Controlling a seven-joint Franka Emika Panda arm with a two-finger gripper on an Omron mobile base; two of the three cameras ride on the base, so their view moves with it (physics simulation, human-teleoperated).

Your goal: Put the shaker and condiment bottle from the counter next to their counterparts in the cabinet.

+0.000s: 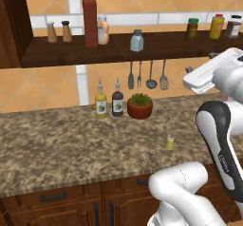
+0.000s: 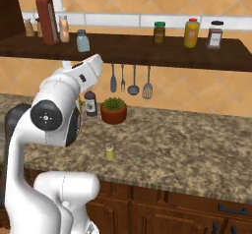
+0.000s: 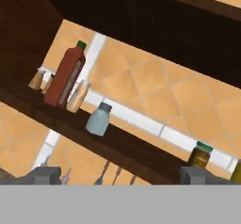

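Note:
The tall red condiment bottle (image 1: pixel 90 17) with its green cap stands upright on the dark wooden cabinet shelf (image 1: pixel 61 54), right beside the squat peach-and-white bottle (image 1: pixel 103 30). The pale blue-grey shaker (image 1: pixel 137 41) stands further right on the same shelf. Down on the granite counter, the tiny yellow-green shaker (image 1: pixel 170 142) stands alone near the front. My gripper (image 3: pixel 120 176) is open with nothing between its fingers. It hangs in front of the shelf, to the right of the blue-grey shaker (image 3: pixel 99 119) and the red bottle (image 3: pixel 67 75), and well above the small shaker (image 2: pixel 110 152).
Two brown shakers (image 1: pixel 58 31) stand at the shelf's left end, and three jars (image 1: pixel 217 26) at its right. A yellow bottle (image 1: pixel 100 101), a dark bottle (image 1: pixel 117 100) and a potted plant (image 1: pixel 140 106) stand at the counter's back. Utensils (image 1: pixel 151 75) hang under the shelf.

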